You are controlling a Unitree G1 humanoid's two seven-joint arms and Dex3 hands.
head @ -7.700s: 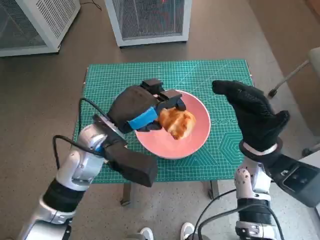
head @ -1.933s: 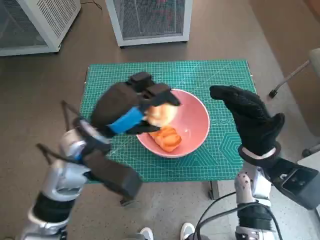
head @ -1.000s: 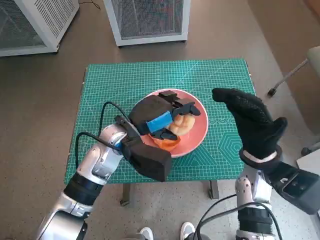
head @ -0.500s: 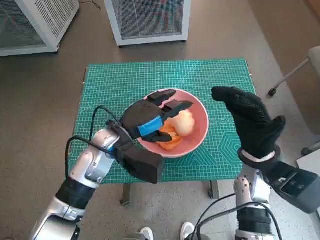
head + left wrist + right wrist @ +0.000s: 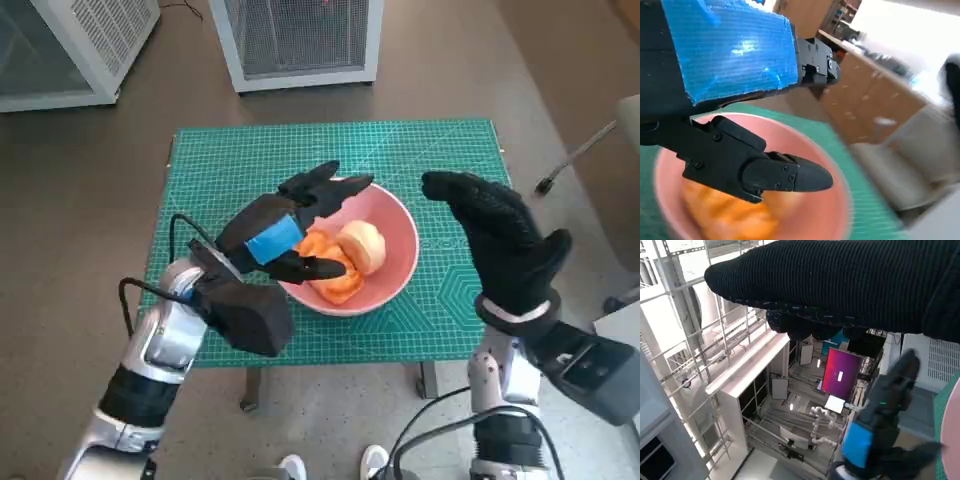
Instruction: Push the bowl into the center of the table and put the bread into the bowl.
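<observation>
The pink bowl (image 5: 395, 262) stands near the middle of the green mat, and its rim (image 5: 837, 180) shows in the left wrist view. Inside it lie a pale round bread (image 5: 362, 245) and an orange piece (image 5: 325, 272). My left hand (image 5: 285, 225) hovers over the bowl's left rim with its fingers (image 5: 785, 175) spread and nothing in them. My gloved right hand (image 5: 500, 240) is raised above the mat's right side, fingers loosely extended, holding nothing. The right wrist view shows the glove (image 5: 850, 285) and, past it, my left hand (image 5: 880, 410).
The green cutting mat (image 5: 240, 160) covers the small table. Two white mesh units (image 5: 295, 40) stand on the floor behind it. A chair leg (image 5: 575, 155) shows at the right edge, and shoes (image 5: 330, 467) show below the table's front.
My left hand has let go of the bread, which now lies in the bowl. The hand has drawn back to the left with its fingers spread. The right hand has stayed raised.
</observation>
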